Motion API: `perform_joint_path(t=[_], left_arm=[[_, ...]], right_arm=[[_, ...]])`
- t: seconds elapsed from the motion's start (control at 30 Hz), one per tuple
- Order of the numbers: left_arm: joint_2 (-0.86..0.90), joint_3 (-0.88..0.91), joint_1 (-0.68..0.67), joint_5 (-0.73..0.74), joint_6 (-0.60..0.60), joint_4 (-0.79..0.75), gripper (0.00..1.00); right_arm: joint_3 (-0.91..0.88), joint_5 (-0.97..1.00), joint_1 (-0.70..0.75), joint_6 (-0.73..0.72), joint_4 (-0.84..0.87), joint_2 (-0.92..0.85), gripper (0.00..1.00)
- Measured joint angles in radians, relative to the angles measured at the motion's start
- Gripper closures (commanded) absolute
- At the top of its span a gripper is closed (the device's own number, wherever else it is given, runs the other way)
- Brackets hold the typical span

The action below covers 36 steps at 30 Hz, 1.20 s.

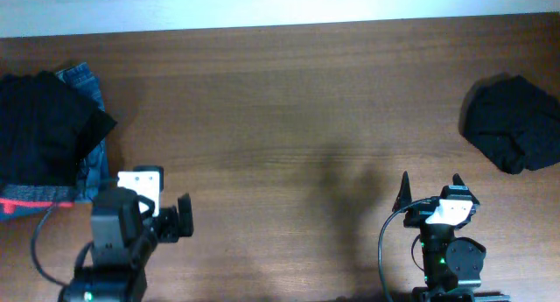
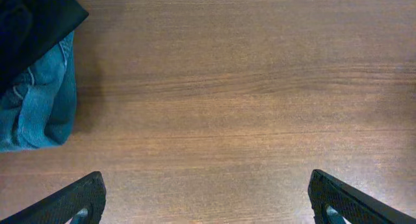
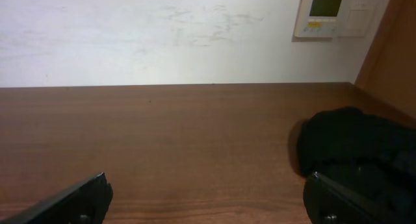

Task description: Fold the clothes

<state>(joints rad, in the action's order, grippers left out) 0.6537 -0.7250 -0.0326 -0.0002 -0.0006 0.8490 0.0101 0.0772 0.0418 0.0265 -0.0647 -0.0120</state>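
A black garment (image 1: 39, 131) with a grey band and red-orange trim (image 1: 26, 200) lies flat at the table's left edge, on top of blue denim jeans (image 1: 83, 79). Its corner shows in the left wrist view (image 2: 32, 19). A second black garment (image 1: 514, 125) lies crumpled at the far right and also shows in the right wrist view (image 3: 354, 146); I see no trim on it. My left gripper (image 1: 149, 206) (image 2: 207, 185) is wide open and empty, just right of the left pile. My right gripper (image 1: 430, 190) (image 3: 207, 185) is wide open and empty, in front and left of the crumpled garment.
The blue jeans (image 2: 39, 100) stick out from under the black garment at the left. The brown wooden table (image 1: 289, 118) runs to a white wall at the back. A wall control panel (image 3: 328, 13) hangs beyond the table's far right.
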Motion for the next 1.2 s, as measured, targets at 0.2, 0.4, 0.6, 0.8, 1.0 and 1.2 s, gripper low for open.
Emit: perform_joint_path(t=[0.2, 0.4, 0.6, 0.8, 1.0, 1.2], left_arm=[[-0.204, 0.161, 0.002, -0.011, 0.000, -0.049, 0.01], [-0.396, 0.367, 0.016, -0.015, 0.000, -0.232, 0.01], [-0.539, 0.519, 0.018, -0.014, 0.000, -0.428, 0.01], [-0.602, 0.644, 0.018, -0.011, 0.000, -0.697, 0.01], [-0.634, 0.708, 0.021, -0.013, 0.000, -0.830, 0.01], [-0.637, 0.708, 0.031, -0.015, 0.000, -0.879, 0.01]], right_arm=[[0.000, -0.003, -0.001, 0.000, -0.001, 0.000, 0.01], [0.000, -0.008, -0.001, -0.001, -0.002, 0.000, 0.01], [0.000, -0.007, -0.001, 0.000, -0.001, 0.000, 0.01], [0.000, -0.007, -0.001, -0.001, -0.002, 0.000, 0.01], [0.000, -0.007, -0.001, 0.000, -0.002, 0.000, 0.01], [0.000, -0.007, -0.001, 0.000, -0.001, 0.000, 0.01]])
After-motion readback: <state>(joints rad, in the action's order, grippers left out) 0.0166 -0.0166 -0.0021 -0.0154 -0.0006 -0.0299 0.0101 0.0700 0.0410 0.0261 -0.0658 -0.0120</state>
